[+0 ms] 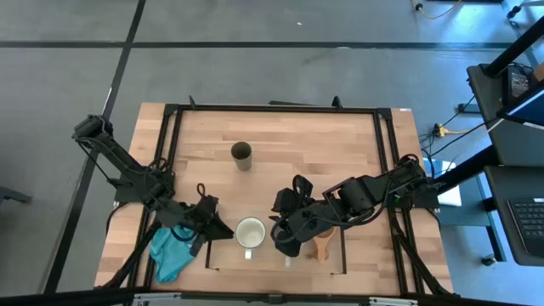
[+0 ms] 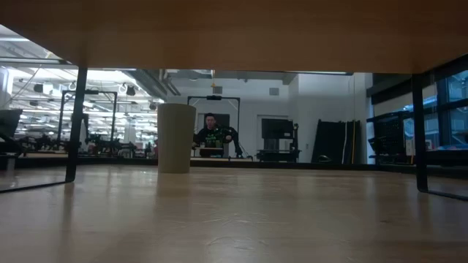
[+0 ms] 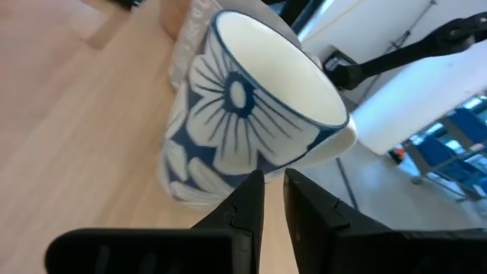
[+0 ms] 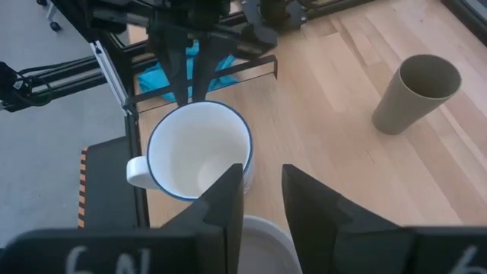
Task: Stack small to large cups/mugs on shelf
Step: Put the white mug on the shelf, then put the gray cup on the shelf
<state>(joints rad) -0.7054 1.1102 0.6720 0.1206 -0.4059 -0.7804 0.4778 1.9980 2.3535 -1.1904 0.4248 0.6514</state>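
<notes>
The white mug [image 1: 250, 232], blue-flowered outside [image 3: 228, 114], stands upright on the light-wood shelf [image 1: 223, 255] at the table's near edge. My left gripper [image 1: 223, 228] is at the mug's left side with its fingers nearly closed [image 3: 274, 183]. My right gripper [image 4: 262, 179] is to the mug's right, slightly open, above the grey mug, of which only parts show. The tan wooden cup [image 1: 321, 246] lies on the shelf to the right. The olive-green cup [image 1: 241, 155] stands upright farther back on the table [image 2: 176, 137]. My left gripper's fingertips [image 3: 255, 183] are at the white mug's outer wall [image 3: 228, 164], low on its left side, coming level from the table's left. I cannot tell whether they touch it. The mug stands on its base on the shelf.
A teal cloth [image 1: 170, 253] lies at the near left beside the shelf's black rail [image 1: 206, 246]. Black frame bars [image 1: 272, 109] run along the table's edges. Bare wood lies around the olive cup. A person stands far back in the room [image 2: 210, 131].
</notes>
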